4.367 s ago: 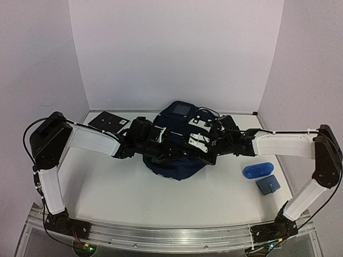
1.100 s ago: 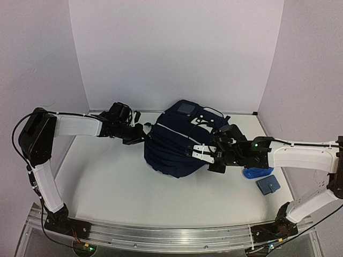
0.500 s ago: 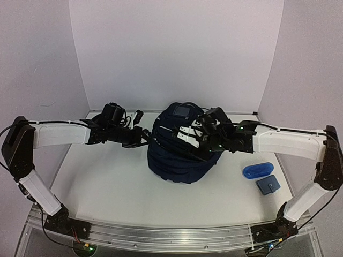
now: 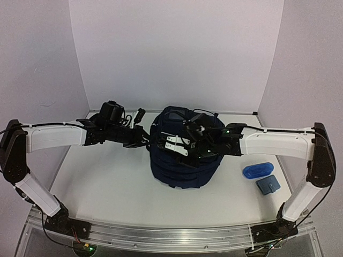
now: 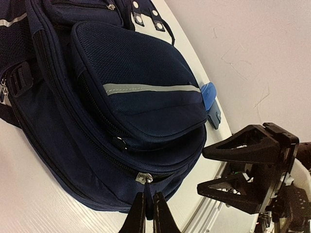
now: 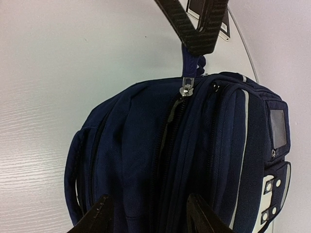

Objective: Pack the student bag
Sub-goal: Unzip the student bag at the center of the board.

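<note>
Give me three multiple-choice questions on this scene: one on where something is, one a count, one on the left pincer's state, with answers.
1. Where does the oval blue case lie relative to the backpack?
A) on top of it
B) beside it, on the right arm's side
C) beside it, on the left arm's side

2. How many small blue things lie on that side?
A) one
B) two
C) four

3. The left pincer is:
A) wide open
B) shut on nothing
C) shut on the zip pull

Answers: B, the case sits clear of the backpack on that side; B, only the case and a square pouch show; C, its fingers pinch the pull.
</note>
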You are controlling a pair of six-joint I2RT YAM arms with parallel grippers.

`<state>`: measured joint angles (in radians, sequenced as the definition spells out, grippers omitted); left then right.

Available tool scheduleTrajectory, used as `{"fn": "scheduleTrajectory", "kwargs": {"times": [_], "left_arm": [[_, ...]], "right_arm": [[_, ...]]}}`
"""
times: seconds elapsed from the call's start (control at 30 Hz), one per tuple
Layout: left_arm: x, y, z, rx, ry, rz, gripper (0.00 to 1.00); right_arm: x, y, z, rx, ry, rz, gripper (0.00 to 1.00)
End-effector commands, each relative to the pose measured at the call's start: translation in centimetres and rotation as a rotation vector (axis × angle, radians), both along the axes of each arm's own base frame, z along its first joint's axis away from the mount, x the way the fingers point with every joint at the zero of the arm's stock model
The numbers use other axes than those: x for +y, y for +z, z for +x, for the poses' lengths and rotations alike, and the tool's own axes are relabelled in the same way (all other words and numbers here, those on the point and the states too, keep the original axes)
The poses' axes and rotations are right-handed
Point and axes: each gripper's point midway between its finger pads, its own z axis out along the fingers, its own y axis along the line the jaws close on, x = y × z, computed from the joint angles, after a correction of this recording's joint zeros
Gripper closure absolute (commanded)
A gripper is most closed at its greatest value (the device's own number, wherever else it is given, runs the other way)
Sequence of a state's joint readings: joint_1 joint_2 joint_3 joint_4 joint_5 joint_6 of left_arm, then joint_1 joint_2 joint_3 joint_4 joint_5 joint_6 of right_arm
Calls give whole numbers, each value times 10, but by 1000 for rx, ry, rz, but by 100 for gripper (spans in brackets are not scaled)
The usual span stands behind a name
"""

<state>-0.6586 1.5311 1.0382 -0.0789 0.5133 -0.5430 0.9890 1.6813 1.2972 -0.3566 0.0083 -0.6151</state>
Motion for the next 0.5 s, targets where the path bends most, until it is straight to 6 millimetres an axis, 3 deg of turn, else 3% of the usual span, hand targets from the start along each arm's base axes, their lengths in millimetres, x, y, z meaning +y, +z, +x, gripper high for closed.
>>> {"fn": "scheduleTrajectory", "kwargs": {"times": [0.0,0.1,0.3,0.47], "left_arm": [[-8,48,2,-102,-27,-107,100],[-7,48,1,-104,-24,-104,100],[-4,43,3,-106,-4,-84,100],[6,25,16,-93,76,-3,100]], "right_arm": [[-2,-7,20,-85,-45,-68,56],[-5,-4,28,-127,-83,-68,62],[-10,9,30,-147,-120,-39,91],[-16,22,24,-143,-126,-11,100]]}}
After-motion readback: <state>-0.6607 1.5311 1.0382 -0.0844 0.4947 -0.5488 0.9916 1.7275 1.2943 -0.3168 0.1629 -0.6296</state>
